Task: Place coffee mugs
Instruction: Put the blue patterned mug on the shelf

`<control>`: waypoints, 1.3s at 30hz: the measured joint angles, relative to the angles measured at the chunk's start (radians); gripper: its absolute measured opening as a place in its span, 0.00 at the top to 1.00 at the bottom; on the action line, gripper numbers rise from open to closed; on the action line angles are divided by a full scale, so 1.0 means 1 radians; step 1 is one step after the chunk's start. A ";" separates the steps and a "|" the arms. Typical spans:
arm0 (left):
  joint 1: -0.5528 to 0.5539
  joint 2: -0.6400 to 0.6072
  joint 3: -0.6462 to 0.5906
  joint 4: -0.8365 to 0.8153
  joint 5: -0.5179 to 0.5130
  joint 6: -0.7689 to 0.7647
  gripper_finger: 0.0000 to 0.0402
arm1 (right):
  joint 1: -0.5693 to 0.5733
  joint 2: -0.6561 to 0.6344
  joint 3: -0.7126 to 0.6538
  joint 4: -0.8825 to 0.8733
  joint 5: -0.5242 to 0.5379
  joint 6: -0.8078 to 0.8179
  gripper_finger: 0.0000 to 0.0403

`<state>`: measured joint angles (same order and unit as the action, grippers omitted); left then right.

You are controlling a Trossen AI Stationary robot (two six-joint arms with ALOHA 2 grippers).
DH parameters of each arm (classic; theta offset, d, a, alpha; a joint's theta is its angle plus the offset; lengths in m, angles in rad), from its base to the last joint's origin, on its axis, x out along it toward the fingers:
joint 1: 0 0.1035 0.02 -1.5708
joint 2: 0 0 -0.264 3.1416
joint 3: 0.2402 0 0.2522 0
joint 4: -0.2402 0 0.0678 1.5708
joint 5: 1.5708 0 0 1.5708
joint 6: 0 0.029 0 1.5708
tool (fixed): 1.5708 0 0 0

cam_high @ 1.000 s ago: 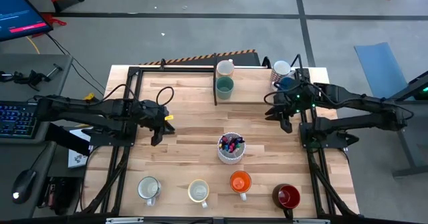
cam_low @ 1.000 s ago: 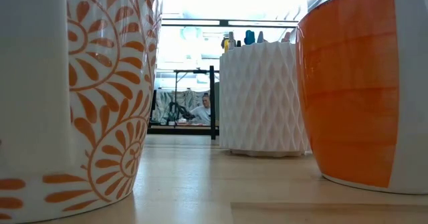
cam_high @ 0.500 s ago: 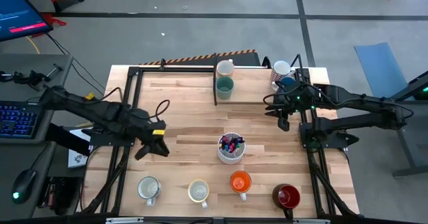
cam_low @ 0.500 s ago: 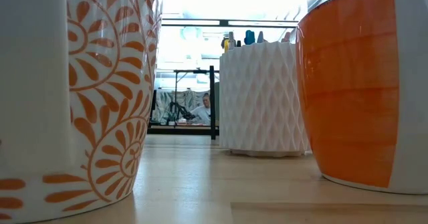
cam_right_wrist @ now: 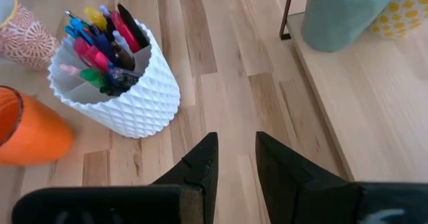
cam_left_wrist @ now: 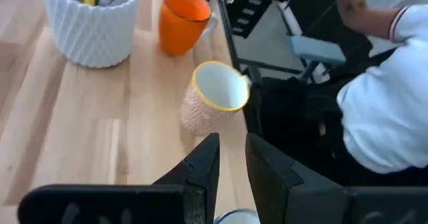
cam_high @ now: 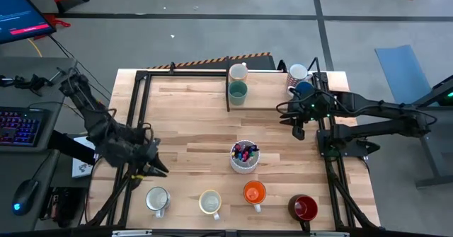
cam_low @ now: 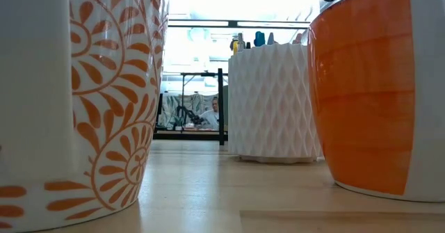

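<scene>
In the high view, four mugs stand upright in a row along the near edge: grey-white [cam_high: 157,199], orange-patterned cream [cam_high: 210,202], orange [cam_high: 254,192] and dark red [cam_high: 303,208]. Pale yellow [cam_high: 238,71], teal [cam_high: 238,90], white [cam_high: 298,73] and blue [cam_high: 304,88] mugs stand at the far edge. My left gripper [cam_high: 158,168] hovers just beyond the grey-white mug, its fingers a narrow gap apart [cam_left_wrist: 233,167]. The patterned mug [cam_left_wrist: 214,97] lies ahead of it. My right gripper [cam_high: 298,129] waits near the blue mug, narrowly open [cam_right_wrist: 237,164].
A white pen cup [cam_high: 244,155] stands mid-table between the two rows. A black frame [cam_high: 141,78] runs around the table's sides. A person in a white shirt [cam_left_wrist: 394,103] is beside the near edge. Bare wood lies between the left gripper and the pen cup.
My left arm has swung from the table's middle left toward the near edge and has turned. Its gripper now hangs just short of the grey-white mug. The right gripper has hardly shifted. No mug has moved.
</scene>
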<state>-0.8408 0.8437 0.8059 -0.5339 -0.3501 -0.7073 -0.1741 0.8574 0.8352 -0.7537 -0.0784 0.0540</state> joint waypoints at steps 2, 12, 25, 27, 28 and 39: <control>-0.034 0.030 0.001 0.046 -0.026 -0.014 0.84 | 0.000 0.000 -0.025 0.032 0.000 0.001 0.80; -0.113 0.308 0.304 -0.124 -0.070 0.002 0.87 | 0.000 0.001 -0.144 0.176 0.000 0.044 0.80; -0.116 0.465 0.541 -0.307 -0.074 0.134 0.88 | 0.000 0.000 -0.124 0.190 0.000 0.014 0.80; -0.106 0.466 0.541 -0.308 -0.051 0.142 0.87 | 0.000 0.000 -0.124 0.190 0.000 0.015 0.80; -0.100 0.466 0.541 -0.308 -0.042 0.143 0.86 | 0.000 0.000 -0.124 0.190 0.000 0.017 0.80; -0.048 0.466 0.541 -0.367 0.090 0.136 0.71 | 0.000 0.000 -0.122 0.190 0.000 0.046 0.80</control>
<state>-0.8884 1.3094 1.3464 -0.9009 -0.2601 -0.5715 -0.1745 0.8570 0.7128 -0.5632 -0.0780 0.1001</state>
